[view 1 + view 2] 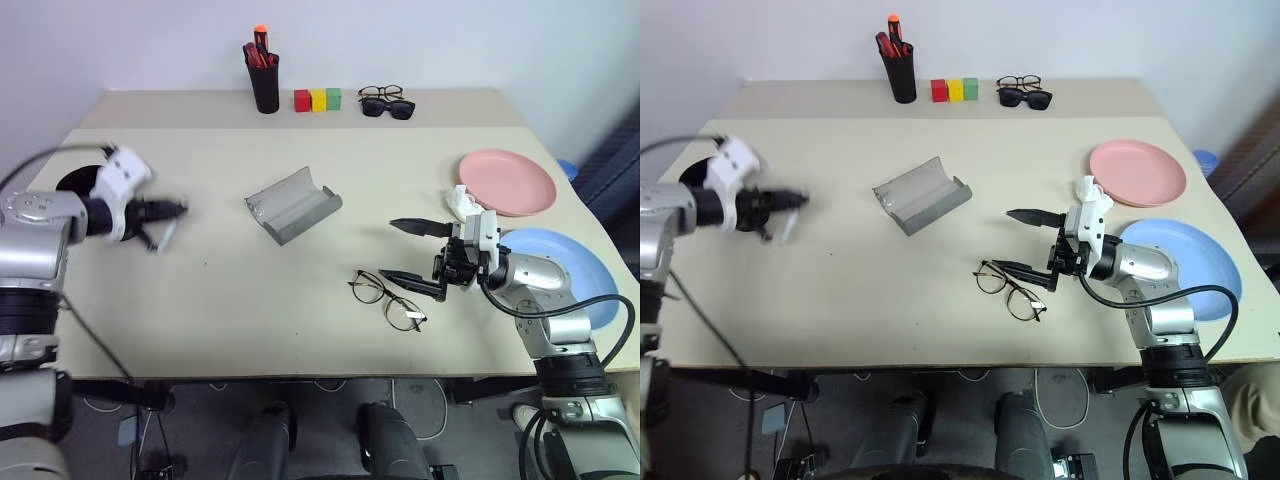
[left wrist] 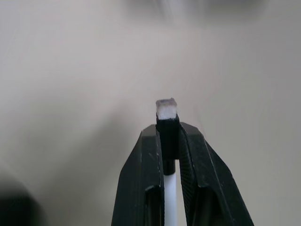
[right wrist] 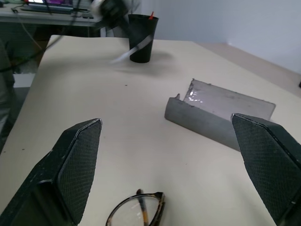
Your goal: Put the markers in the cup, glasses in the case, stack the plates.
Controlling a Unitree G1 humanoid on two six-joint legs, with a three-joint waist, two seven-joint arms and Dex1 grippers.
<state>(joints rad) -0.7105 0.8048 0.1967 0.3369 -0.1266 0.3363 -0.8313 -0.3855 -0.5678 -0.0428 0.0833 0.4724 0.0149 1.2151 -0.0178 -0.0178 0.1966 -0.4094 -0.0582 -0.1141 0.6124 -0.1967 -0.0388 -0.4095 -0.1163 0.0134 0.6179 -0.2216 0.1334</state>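
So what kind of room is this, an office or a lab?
Probably a lab or office test corner: a plain beige table against a bare white wall, cables on the floor below it, and a desk with a laptop behind.

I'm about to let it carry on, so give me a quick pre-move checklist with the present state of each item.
1. Left gripper shut on a white marker with a black collar: ok.
2. Cup upright at the table's left edge: ok.
3. Right gripper open: ok.
4. Glasses flat on the table, just in front of the right gripper: ok.
5. Case lying open: ok.
6. Plates stacked: not ok; pink plate and blue plate lie side by side.
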